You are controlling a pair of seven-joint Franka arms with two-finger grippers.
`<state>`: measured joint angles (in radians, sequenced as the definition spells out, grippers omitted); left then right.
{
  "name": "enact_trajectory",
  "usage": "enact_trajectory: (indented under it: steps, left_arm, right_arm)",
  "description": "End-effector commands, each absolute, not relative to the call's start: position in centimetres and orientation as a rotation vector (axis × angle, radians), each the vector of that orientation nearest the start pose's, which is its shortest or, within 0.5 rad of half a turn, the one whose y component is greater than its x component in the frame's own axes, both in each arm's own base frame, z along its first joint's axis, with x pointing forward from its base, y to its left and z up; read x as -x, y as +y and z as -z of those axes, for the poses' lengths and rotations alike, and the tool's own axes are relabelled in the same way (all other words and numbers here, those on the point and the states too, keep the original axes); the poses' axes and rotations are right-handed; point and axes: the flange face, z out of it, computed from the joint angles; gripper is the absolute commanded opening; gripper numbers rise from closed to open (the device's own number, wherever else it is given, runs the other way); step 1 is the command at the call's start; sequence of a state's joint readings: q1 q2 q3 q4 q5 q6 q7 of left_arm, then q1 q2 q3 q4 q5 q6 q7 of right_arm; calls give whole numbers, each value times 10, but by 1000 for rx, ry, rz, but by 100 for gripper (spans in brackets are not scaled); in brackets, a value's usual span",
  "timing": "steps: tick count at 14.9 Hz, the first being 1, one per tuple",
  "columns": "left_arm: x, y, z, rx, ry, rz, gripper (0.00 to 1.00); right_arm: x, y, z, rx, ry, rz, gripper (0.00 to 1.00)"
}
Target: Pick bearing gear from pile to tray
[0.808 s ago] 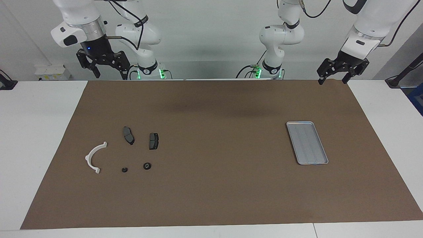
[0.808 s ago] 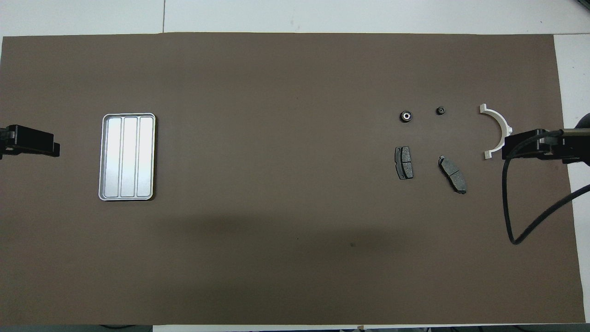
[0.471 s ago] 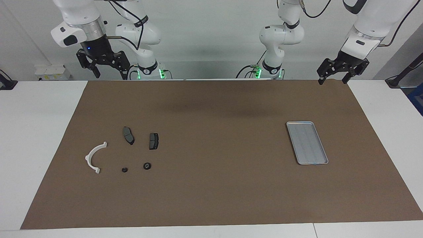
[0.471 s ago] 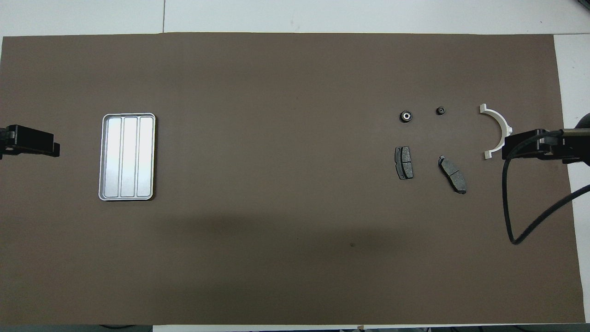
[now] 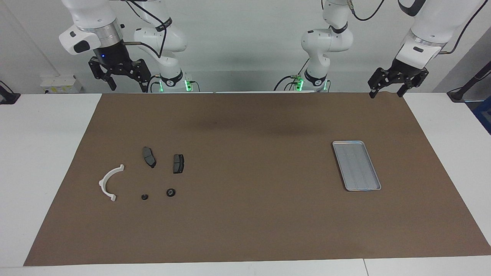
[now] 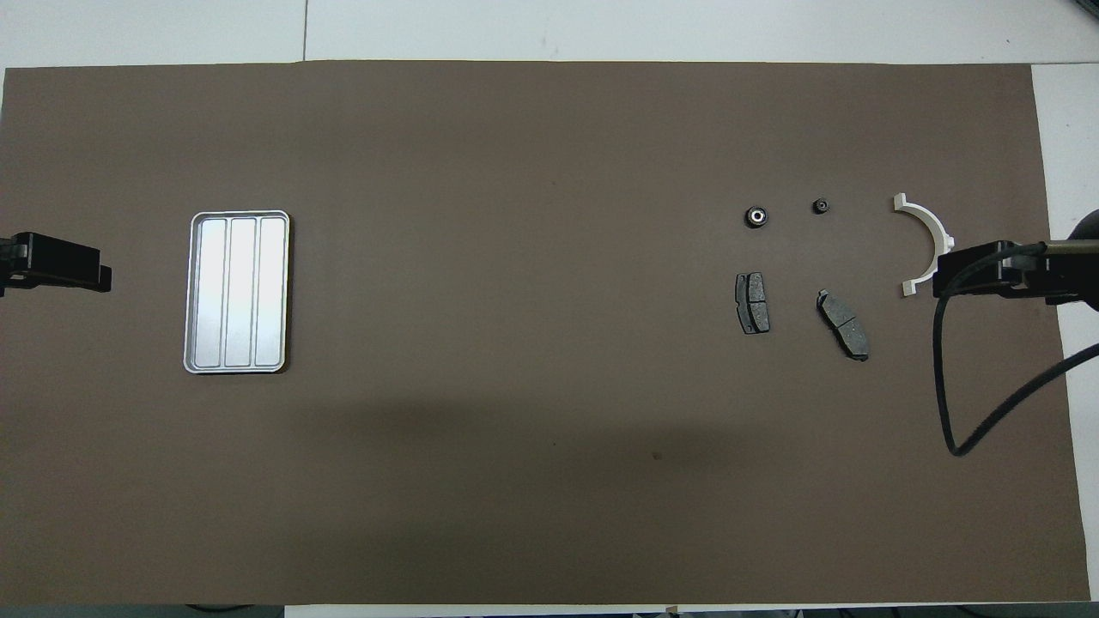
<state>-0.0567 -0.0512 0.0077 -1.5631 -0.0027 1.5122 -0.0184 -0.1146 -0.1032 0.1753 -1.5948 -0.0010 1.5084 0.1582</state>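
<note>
Both tools hanging spread above the bench's left and right ends.
Right tool [image 5: 119, 76] is hovering near the middle of one short side, left tool [image 5: 397, 81] near the middle of the other; bearing gear [image 5: 170, 192] is lying in the pile by the white half-ring [image 5: 108, 182], well apart from the tray [image 5: 356, 165].

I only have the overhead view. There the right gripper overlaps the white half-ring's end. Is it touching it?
Observer: No. The right gripper hangs high in the air, well clear of the half-ring.
Operator: Are its fingers open?
Observer: Yes, spread wide, with nothing between them.
Operator: And the left gripper?
Observer: The left gripper is raised too, open and empty.
</note>
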Motion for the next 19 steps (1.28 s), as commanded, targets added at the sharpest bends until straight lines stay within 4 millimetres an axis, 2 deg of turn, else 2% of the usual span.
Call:
enact_trajectory:
  steps: [1, 5, 14, 16, 19]
  left_arm:
    - [-524, -25, -653, 3153, 35, -10, 100]
    - [-524, -25, -653, 3153, 35, -10, 100]
    - [-524, -25, -652, 3153, 35, -15, 100]
    - [-524, -25, -652, 3153, 35, -15, 100]
    - [-524, -25, -653, 3153, 35, -10, 100]
  right_arm:
    - [-511, 38, -665, 3133, 124, 40, 100]
    - [-508, 43, -669, 3136, 110, 49, 100]
    - [-511, 30, -663, 3133, 144, 59, 100]
    - [-520, 30, -647, 3131, 150, 83, 100]
    - [-546, 26, -596, 3133, 180, 47, 100]
